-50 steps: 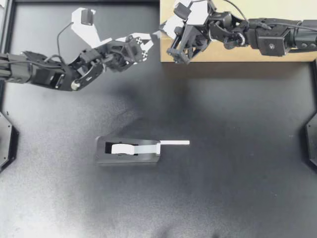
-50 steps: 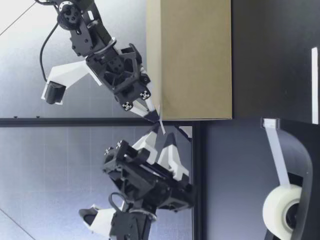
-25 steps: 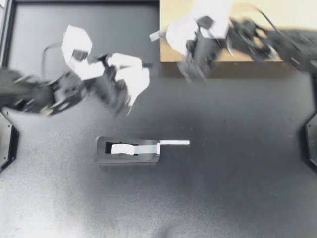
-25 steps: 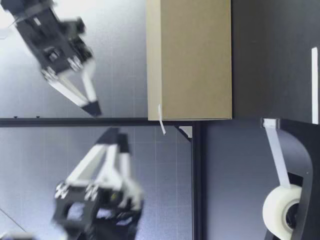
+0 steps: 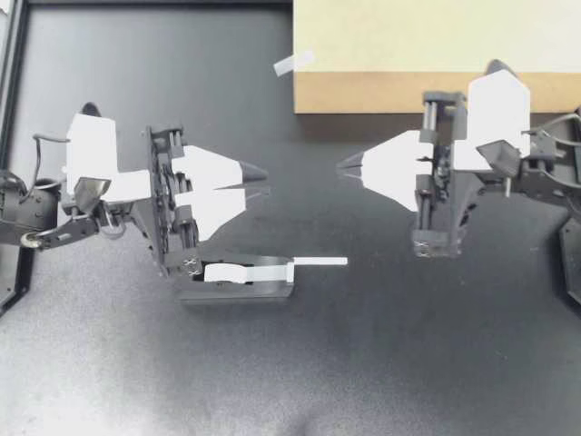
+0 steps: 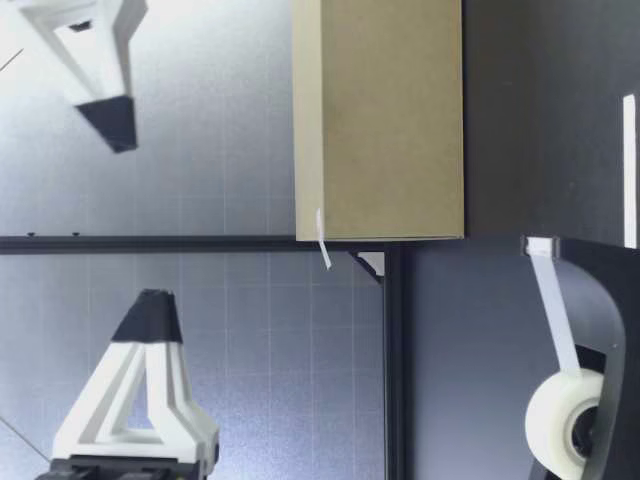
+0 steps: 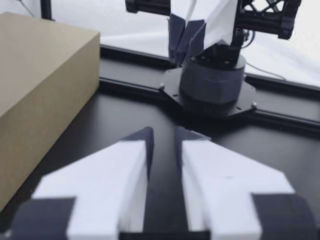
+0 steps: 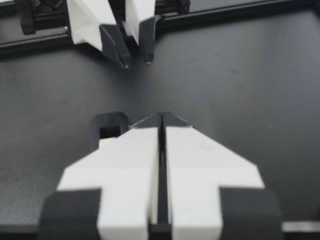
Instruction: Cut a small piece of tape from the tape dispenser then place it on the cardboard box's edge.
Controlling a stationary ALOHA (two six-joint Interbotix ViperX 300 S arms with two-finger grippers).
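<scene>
Tape piece (image 5: 293, 63) sits stuck on the cardboard box (image 5: 436, 45) corner edge w/ one end overhanging, so prob job done, hence L gripper (image 5: 263, 181) (jaws slightly spread, empty) & R gripper (image 5: 341, 165) (jaws pressed together, empty) hang well clear of box, tape dispenser (image 5: 234, 277) likewise.

From above, the wrist behind my left pincer (image 5: 261, 181) covers 1 corner of the tape dispenser (image 5: 238, 290); the cardboard box (image 5: 408, 45) runs off the view's edge.
</scene>
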